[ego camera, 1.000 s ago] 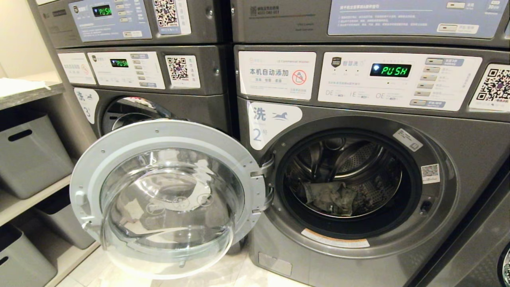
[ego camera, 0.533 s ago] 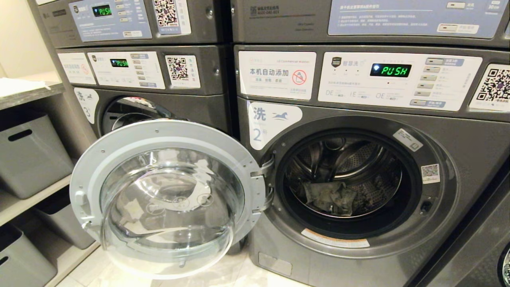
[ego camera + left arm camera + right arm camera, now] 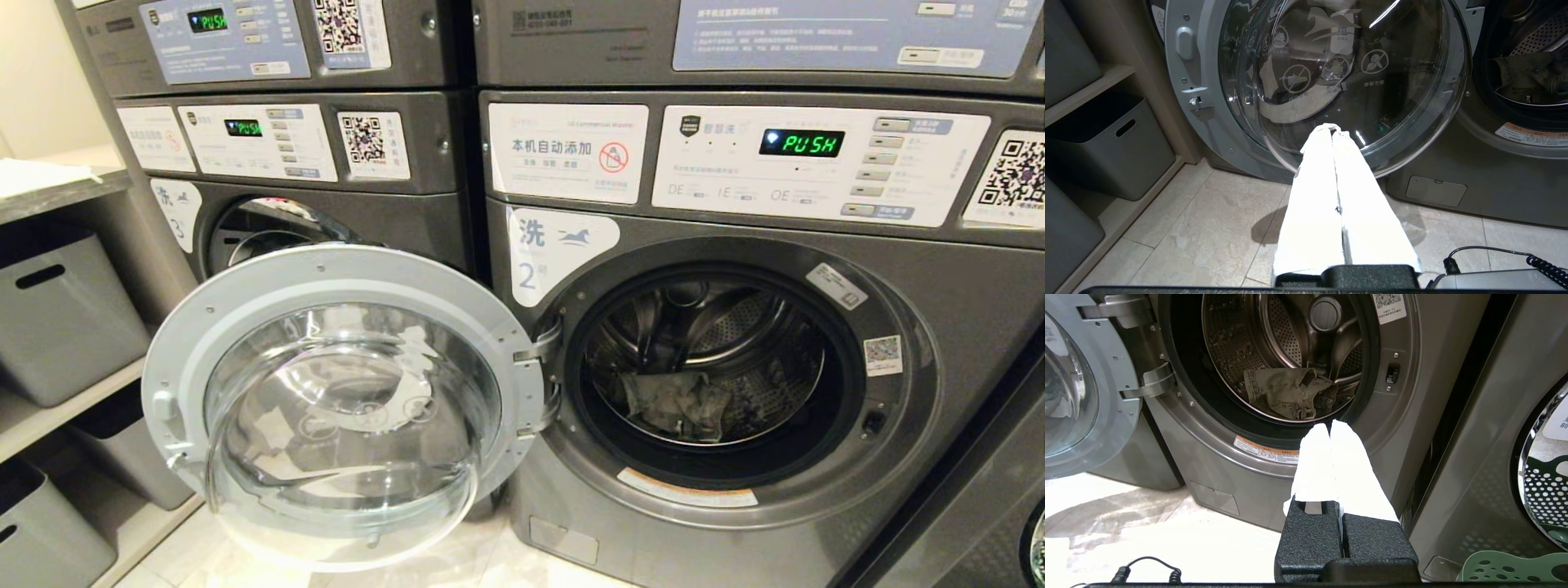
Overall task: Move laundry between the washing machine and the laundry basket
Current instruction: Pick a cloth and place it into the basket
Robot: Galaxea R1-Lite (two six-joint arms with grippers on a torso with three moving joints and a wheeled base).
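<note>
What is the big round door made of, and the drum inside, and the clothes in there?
The door looks like clear glass in a pale grey frame, plastic or painted metal: you see through it and it shows reflections. The drum seems shiny steel, dotted with tiny holes. The laundry looks like soft woven cloth, dull olive-grey, crumpled with seams showing.

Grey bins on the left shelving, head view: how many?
3 in the head view: one on the upper shelf, one set back on the shelf below, one at the bottom corner, cut off by the frame. More may sit beyond the left edge.
</note>
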